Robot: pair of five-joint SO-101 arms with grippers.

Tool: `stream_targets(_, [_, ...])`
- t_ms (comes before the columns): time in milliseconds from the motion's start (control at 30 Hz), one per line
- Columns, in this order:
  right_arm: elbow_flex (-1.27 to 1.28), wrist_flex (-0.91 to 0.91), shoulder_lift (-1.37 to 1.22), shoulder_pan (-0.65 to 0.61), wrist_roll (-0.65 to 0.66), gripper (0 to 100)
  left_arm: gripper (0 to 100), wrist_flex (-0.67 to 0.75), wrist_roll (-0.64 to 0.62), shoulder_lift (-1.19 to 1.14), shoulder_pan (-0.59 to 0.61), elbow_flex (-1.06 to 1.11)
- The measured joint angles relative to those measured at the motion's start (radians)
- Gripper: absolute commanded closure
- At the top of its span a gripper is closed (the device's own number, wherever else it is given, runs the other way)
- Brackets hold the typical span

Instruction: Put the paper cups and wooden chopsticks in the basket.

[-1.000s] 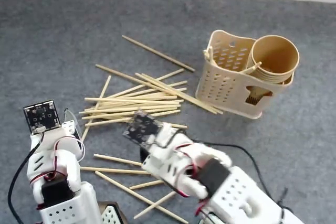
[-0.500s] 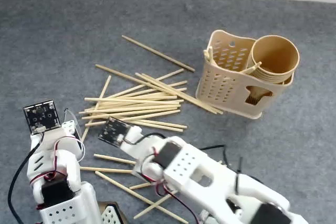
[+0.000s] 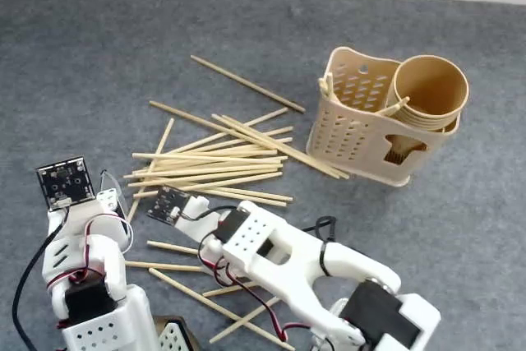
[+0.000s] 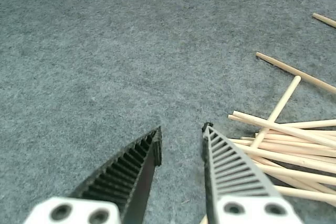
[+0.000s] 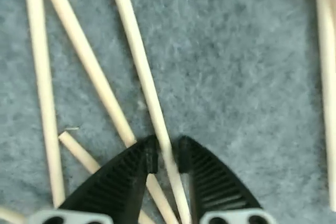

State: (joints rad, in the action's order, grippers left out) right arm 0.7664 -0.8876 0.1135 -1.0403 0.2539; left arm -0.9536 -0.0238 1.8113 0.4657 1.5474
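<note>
Several wooden chopsticks (image 3: 215,162) lie scattered on the grey carpet, and a few more (image 3: 177,266) lie near the arms' bases. A cream perforated basket (image 3: 353,133) stands at the right with stacked paper cups (image 3: 431,88) inside it. In the right wrist view my right gripper (image 5: 167,151) sits low over the carpet, its fingers closing around one chopstick (image 5: 135,51). My left gripper (image 4: 181,132) hangs open over bare carpet, with the pile's ends (image 4: 278,129) just beside it.
A lone chopstick (image 3: 246,84) lies apart at the back, left of the basket. The right arm's body (image 3: 271,252) covers part of the front chopsticks. Two other sticks (image 5: 79,56) lie close beside the one between the right fingers. A pale wall edge runs along the back.
The right arm has swung left and come down over the front chopsticks, its wrist board now beside the left arm. The left arm has not moved.
</note>
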Motion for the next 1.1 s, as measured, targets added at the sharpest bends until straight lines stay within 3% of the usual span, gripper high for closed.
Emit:
stream_targets(300, [-0.005, 0.002, 0.051, 0.115, 0.000, 99.3, 86, 0.000, 0.000, 0.000, 0.000, 0.000])
stream_targets(733, [0.120, -0.060, 0.675, 0.330, 0.000, 99.3, 86, 0.000, 0.000, 0.000, -0.002, -0.005])
stream_targets(900, [0.189, -0.110, 0.965, 0.410, 0.000, 99.3, 86, -0.006, 0.020, 0.000, -0.072, -0.063])
stream_targets(1100, [0.302, -0.150, 1.280, 0.494, 0.000, 99.3, 87, -0.123, 0.117, 0.005, -0.230, -0.176])
